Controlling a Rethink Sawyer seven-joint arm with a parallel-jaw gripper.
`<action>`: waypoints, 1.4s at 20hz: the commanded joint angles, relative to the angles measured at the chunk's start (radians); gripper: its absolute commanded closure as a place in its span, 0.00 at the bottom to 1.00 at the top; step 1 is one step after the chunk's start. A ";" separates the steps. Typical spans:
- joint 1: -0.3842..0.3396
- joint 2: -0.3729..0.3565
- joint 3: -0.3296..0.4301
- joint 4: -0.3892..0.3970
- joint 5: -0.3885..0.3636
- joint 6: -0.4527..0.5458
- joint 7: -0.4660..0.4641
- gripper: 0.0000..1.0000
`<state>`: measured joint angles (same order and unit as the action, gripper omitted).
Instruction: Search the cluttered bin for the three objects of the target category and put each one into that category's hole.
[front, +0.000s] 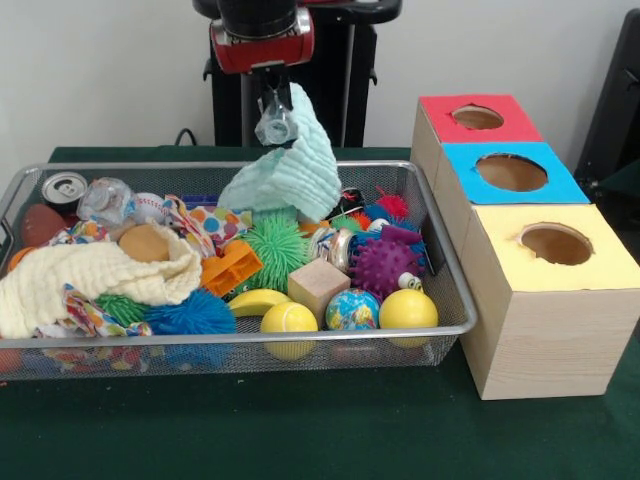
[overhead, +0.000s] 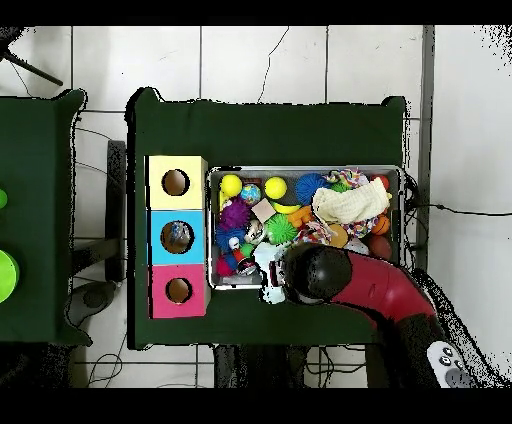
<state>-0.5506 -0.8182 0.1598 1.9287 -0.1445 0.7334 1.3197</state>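
A clear plastic object hung from the hand (front: 277, 122), with the mint cloth caught beside it, above the bin's (front: 250, 345) far side. Trailing folds might have dragged toys out, or slipped free before reaching the holes (front: 511, 172) at right.

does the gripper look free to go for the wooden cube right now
Probably not yet. The gripper is shut on a clear plastic object, with the mint cloth caught beside it, lifted above the bin's far side, so it would have to drop that first. The wooden cube itself lies uncovered on top.
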 joint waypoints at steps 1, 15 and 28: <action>0.023 0.104 0.087 -0.122 0.027 -0.058 0.097 1.00; 0.024 0.226 0.172 -0.272 0.001 -0.022 -0.007 1.00; 0.048 0.280 0.238 -0.470 -0.057 0.161 -0.121 1.00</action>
<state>-0.5241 -0.5862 0.2968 1.6365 -0.1466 0.7485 1.3197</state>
